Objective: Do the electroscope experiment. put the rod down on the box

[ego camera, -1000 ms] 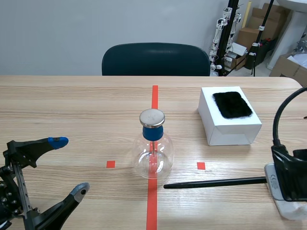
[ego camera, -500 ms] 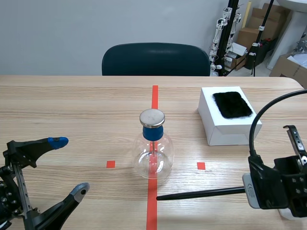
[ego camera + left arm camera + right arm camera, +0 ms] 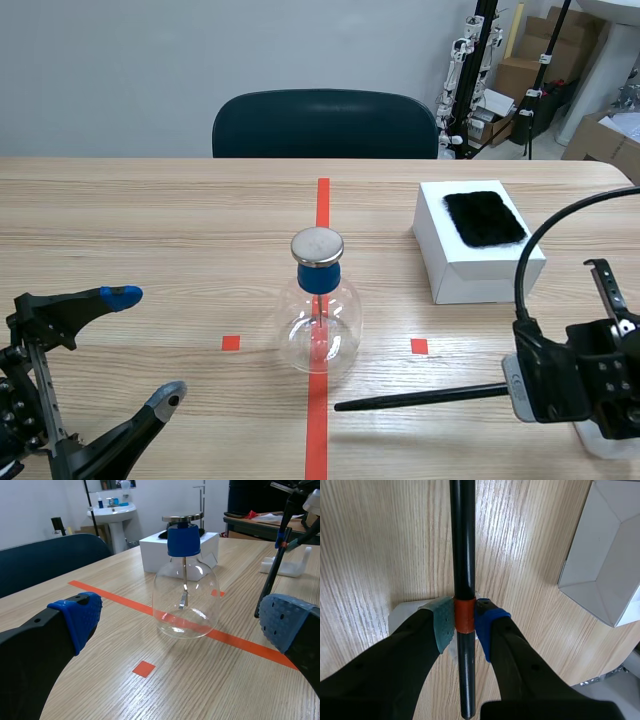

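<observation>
Two fingers (image 3: 492, 626) of my right gripper (image 3: 465, 624) clamp the thin black rod (image 3: 463, 540), white cardboard box (image 3: 605, 565) beside it; my left gripper (image 3: 145, 346) gapes before a clear glass flask (image 3: 185, 600).

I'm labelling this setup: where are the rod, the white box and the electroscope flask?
rod (image 3: 420, 398), scene view, middle of its black shaft.
white box (image 3: 480, 282), scene view, its front wall.
electroscope flask (image 3: 340, 326), scene view, its round glass bulb.
</observation>
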Motion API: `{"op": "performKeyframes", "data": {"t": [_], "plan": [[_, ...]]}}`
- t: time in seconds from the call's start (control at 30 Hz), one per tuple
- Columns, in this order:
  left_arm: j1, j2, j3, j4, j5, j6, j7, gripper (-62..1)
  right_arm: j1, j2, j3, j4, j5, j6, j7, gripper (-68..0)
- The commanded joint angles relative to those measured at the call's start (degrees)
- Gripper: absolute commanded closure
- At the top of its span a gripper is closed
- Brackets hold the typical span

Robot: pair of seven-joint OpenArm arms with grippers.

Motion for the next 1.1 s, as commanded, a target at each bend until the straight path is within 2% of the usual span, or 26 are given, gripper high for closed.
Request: {"op": "performKeyframes", "data": {"t": [0.0,0.13,0.57,0.9,0.97,1.07], "plan": [[-0.31,-0.66,-0.17,0.98,-0.79,-0.13,-1.03,-62.3,1.36,0.26,-0.87,0.00,-0.07,0.44,0.09,-0.5],[-0.33,-0.66,-0.17,0.98,-0.79,-0.13,-1.03,-62.3,2.32,-0.02,-2.86,-1.31,-0.09,0.44,-0.68,-0.5],[-0.33,-0.66,-0.17,0.98,-0.79,-0.13,-1.01,-62.3,2.16,-2.86,-4.39,-4.46,-0.24,0.44,-3.10,-0.4],[-0.33,-0.66,-0.17,0.98,-0.79,-0.13,-1.01,-62.3,2.32,-5.60,-5.44,-4.81,-0.17,0.44,-7.58,-0.5],[-0.33,-0.66,-0.17,0.98,-0.79,-0.13,-1.01,-62.3,2.34,-5.73,-5.44,-4.81,-0.17,0.44,-7.61,-2.1],[-0.33,-0.66,-0.17,0.98,-0.79,-0.13,-1.01,-62.3,2.97,-6.05,-5.49,-4.83,-0.17,0.44,-8.41,-9.6]]}}
